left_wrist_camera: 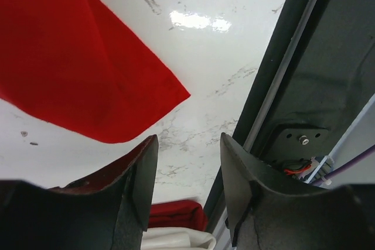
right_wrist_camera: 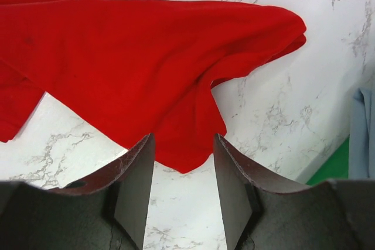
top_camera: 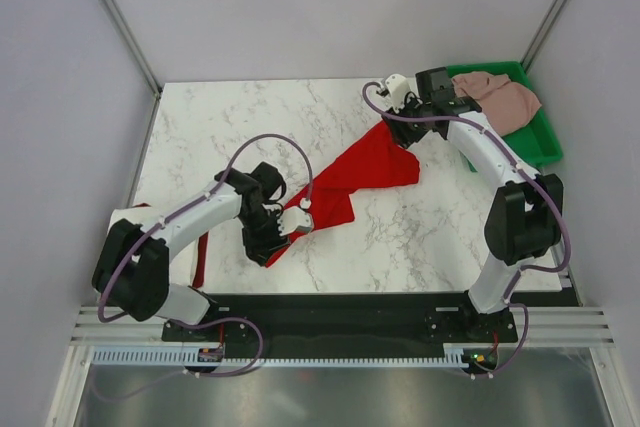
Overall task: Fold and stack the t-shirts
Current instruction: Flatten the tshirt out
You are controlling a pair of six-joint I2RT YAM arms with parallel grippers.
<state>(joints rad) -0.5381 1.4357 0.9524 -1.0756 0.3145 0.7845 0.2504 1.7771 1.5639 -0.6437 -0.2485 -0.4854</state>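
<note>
Both your left fingers and right fingers are spread and hold nothing. The red t-shirt lies bunched in the middle of the worktop. You seem to be laying it flat; next, pinch its two ends and pull.

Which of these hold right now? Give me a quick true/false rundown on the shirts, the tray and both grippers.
1. The red t-shirt lies in the green tray. False: it lies on the marble table, left of the tray.
2. A pale pink shirt sits in the tray. True.
3. The left gripper is shut on the red t-shirt. False: its jaws stand apart with nothing between them.
4. The right gripper is open. True.
5. The red t-shirt is folded into a neat rectangle. False: it lies in a rumpled diagonal band.
</note>
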